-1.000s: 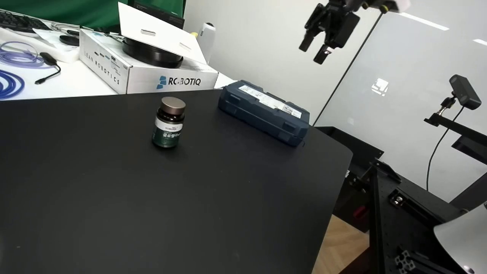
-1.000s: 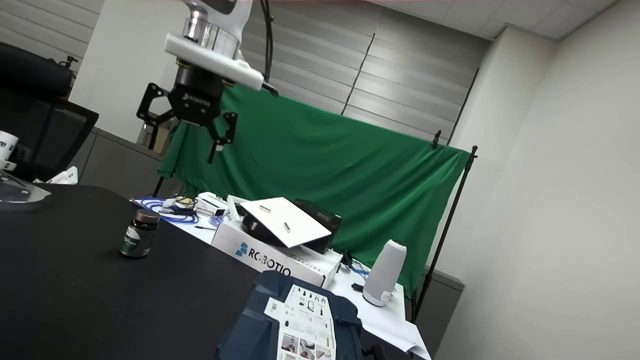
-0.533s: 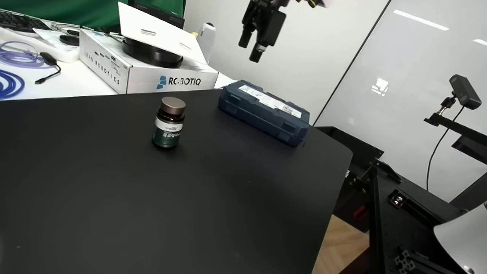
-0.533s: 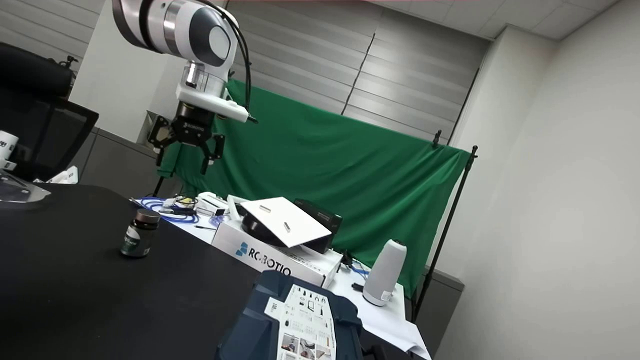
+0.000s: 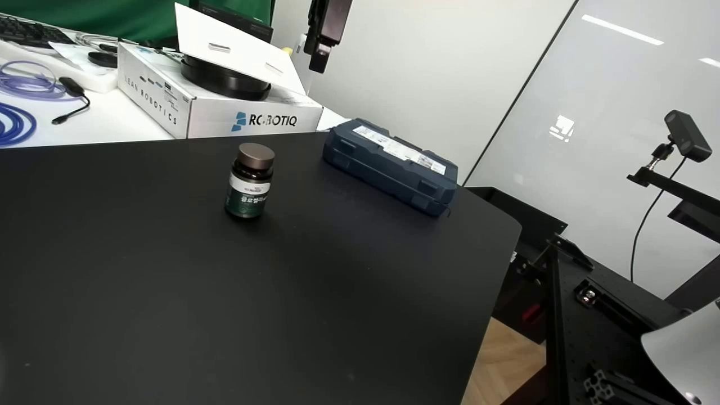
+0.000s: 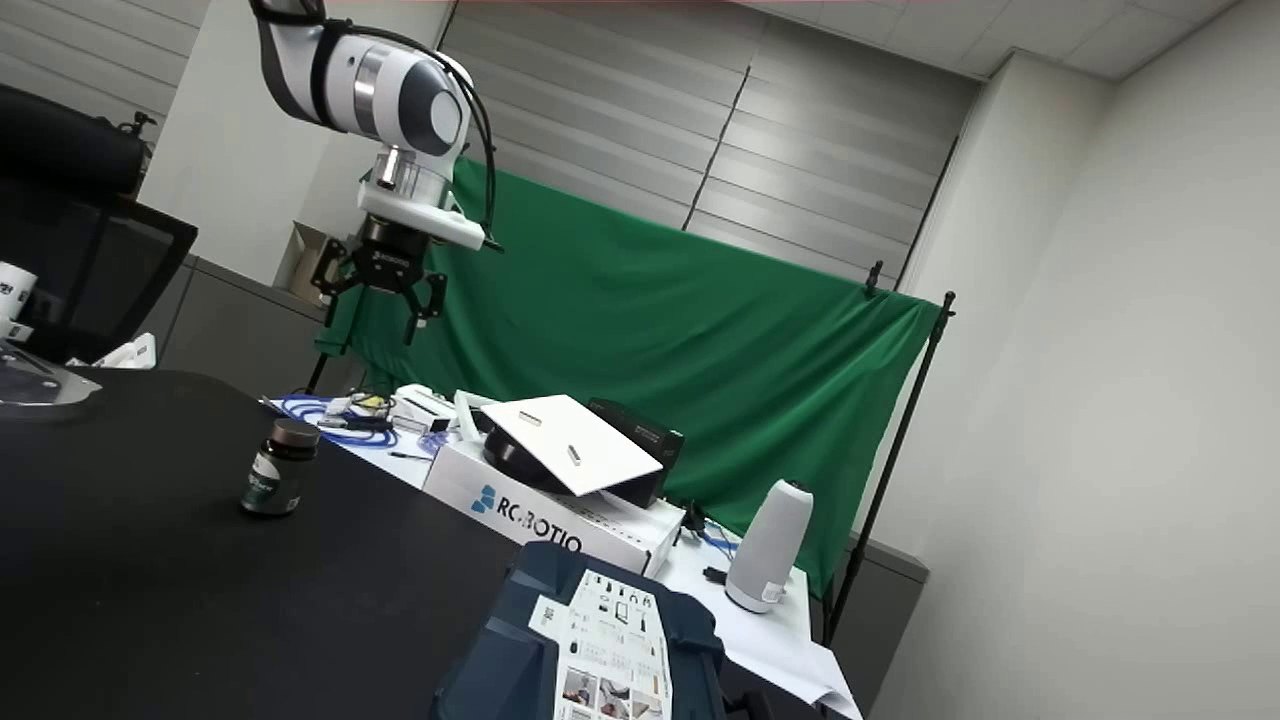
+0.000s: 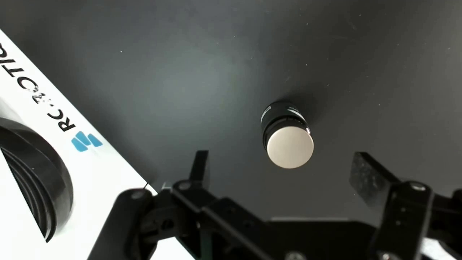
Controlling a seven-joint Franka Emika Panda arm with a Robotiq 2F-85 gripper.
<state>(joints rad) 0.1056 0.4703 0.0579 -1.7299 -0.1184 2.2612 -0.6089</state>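
Below the jaws stands a small dark bottle (image 7: 287, 136) with a bronze-coloured round cap and a green-and-white label. In the wrist view its cap shows ahead of the gap between the jaws, a little to the right of the gap's middle, with room on both sides; the bottle is apart from them. It stands upright on the flat black tabletop (image 5: 281, 309), and in both exterior views it appears lower than the jaws and off to their left, well apart. From these angles, how far they hang above the cap is hard to judge. The jaws are spread wide, their two black sides far apart and facing each other, holding nothing and touching nothing. To the left of the jaws in the wrist view, partly covered by them, is a white cardboard box (image 7: 104, 166) with black ROBOTIQ lettering and a blue mark, carrying a round black stepped disc (image 7: 54, 184); a flat white board (image 5: 247, 53) rests tilted over the disc, left of the jaws in an exterior view. Down to the right of the jaws in both exterior views, a dark blue hard-sided case (image 5: 391, 169) with a white label lies on the tabletop. In an exterior view a draped green cloth (image 6: 650, 300) hangs behind the jaws
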